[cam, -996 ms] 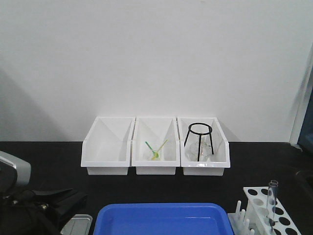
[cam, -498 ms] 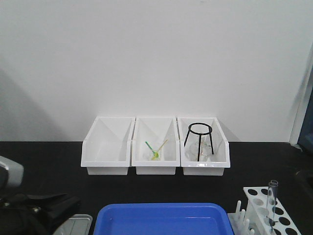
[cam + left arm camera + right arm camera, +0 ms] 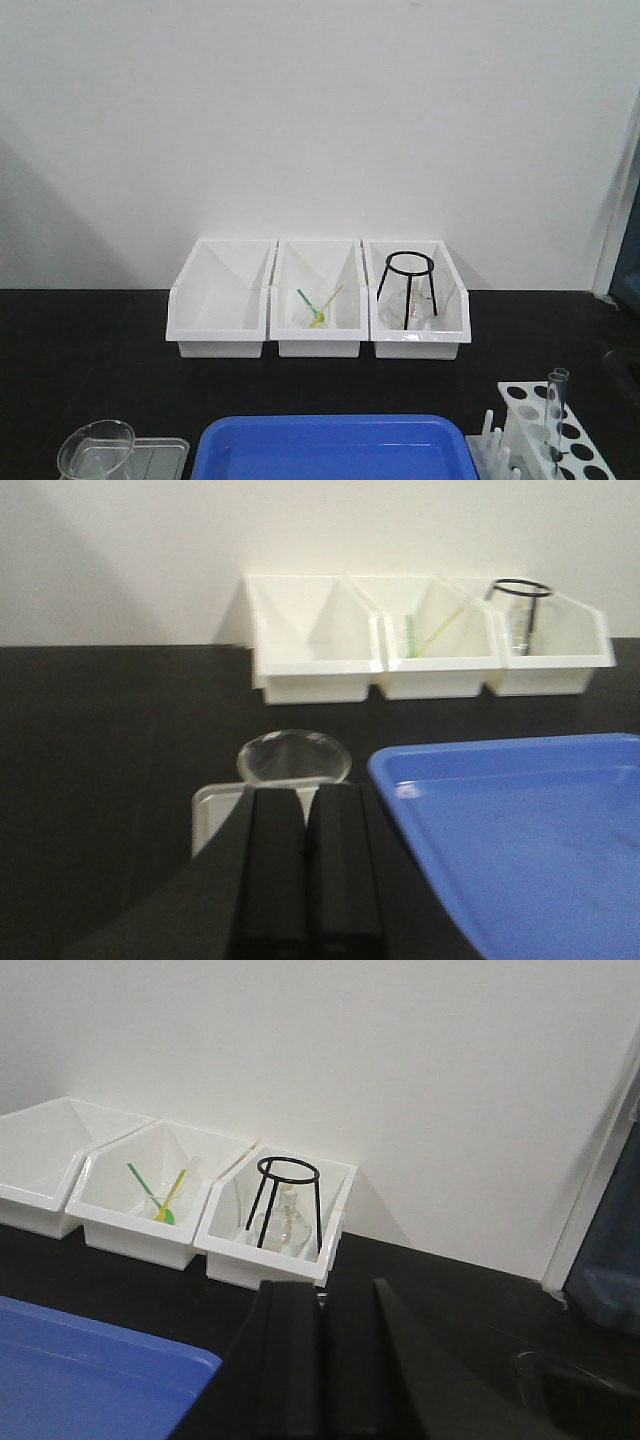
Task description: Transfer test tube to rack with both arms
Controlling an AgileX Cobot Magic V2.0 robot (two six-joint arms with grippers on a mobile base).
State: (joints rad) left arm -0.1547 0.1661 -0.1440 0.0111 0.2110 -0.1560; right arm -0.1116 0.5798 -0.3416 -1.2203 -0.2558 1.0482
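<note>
The test tube (image 3: pixel 554 410) stands upright in a hole of the white rack (image 3: pixel 517 402) at the bottom right of the front view, with pegs on the rack's left side. Neither arm shows in the front view. In the left wrist view my left gripper (image 3: pixel 306 802) is shut and empty, just in front of a wide clear beaker (image 3: pixel 293 757). In the right wrist view my right gripper (image 3: pixel 322 1292) is shut and empty, low over the black table, facing the bins. The rack and tube are out of both wrist views.
Three white storage bins (image 3: pixel 318 297) stand along the back wall; the right one holds a black tripod stand (image 3: pixel 408 288) and a flask. A blue tray (image 3: pixel 333 447) lies front centre. The beaker (image 3: pixel 95 450) sits on a small grey tray (image 3: pixel 160 455) at front left.
My left arm has drawn back out of the front view at the lower left, uncovering the beaker. The tube and rack have not moved.
</note>
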